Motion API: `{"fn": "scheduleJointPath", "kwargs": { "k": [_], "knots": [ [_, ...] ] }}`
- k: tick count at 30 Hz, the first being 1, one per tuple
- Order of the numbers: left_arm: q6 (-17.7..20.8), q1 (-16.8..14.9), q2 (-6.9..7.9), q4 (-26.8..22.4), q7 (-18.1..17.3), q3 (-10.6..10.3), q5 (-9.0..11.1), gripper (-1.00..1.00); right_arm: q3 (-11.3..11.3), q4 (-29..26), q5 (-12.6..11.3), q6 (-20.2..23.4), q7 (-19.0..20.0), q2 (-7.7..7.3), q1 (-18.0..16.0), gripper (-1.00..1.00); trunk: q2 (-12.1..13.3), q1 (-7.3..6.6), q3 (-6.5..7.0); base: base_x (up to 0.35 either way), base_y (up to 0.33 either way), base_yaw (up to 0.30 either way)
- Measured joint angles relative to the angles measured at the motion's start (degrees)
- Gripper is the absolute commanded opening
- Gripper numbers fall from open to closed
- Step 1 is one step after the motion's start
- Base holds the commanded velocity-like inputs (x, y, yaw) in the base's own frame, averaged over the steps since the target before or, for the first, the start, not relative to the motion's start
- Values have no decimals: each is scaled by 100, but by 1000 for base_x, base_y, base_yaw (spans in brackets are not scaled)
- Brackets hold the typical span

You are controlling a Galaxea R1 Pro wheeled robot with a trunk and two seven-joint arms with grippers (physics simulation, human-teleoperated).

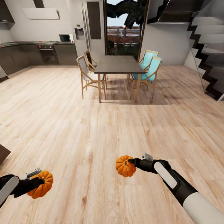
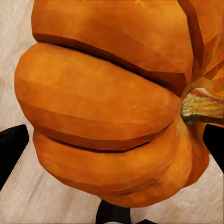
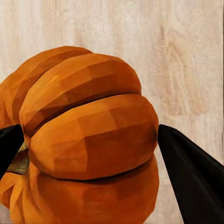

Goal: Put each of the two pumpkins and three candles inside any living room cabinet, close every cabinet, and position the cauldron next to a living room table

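- Holding one pumpkin per arm: left gripper [image 1: 36, 183] clamped on the left pumpkin [image 1: 41, 184], right gripper [image 1: 130, 161] clamped on the right pumpkin [image 1: 125, 166], both carried above the wood floor [image 1: 93, 130].
- Left pumpkin sits at the tip of the left gripper, low at the left of the head view, black finger across its near side.
- Left wrist view: left pumpkin [image 2: 112, 107] up close, stem [image 2: 200, 106] pointing sideways, black fingertips [image 2: 11, 149] at either flank, touching it.
- Right pumpkin is at the end of the right gripper, near the middle of the head view's lower part, stem facing the gripper.
- Right wrist view: right pumpkin [image 3: 88, 135] between the black fingers [image 3: 191, 177], one on each side, pressed against the ribs; floor planks behind.
- Ahead, well apart: dark-topped dining table [image 1: 119, 64] with wooden chairs [image 1: 87, 74], two with teal seats [image 1: 149, 67].
- Kitchen units [image 1: 37, 53] at far left, staircase [image 1: 208, 62] at far right.
- Dark-brown corner [image 1: 3, 153] at the left edge, cannot tell what it belongs to.
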Motion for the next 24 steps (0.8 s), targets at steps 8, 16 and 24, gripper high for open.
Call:
{"fn": "scheduleJointPath", "kwargs": {
  "k": [8, 16, 24],
  "knots": [
    [-1214, -8, -1183, 814, 57, 17, -1407, -100, 4, 339, 896, -618, -107, 4, 332, -100, 321, -176, 75, 0, 0, 159],
    [-2160, -7, -1636, 1652, 48, 4, -1519, -100, 4, 575, 1044, -1122, -111, 5, 584, -100, 642, -352, 151, 0, 0, 163],
    [-2287, -1, -1675, 1728, 49, -11, -1551, -100, 37, 738, 1133, -1396, -104, 11, 695, -100, 963, -527, 229, 0, 0, 168]
  ]
}}
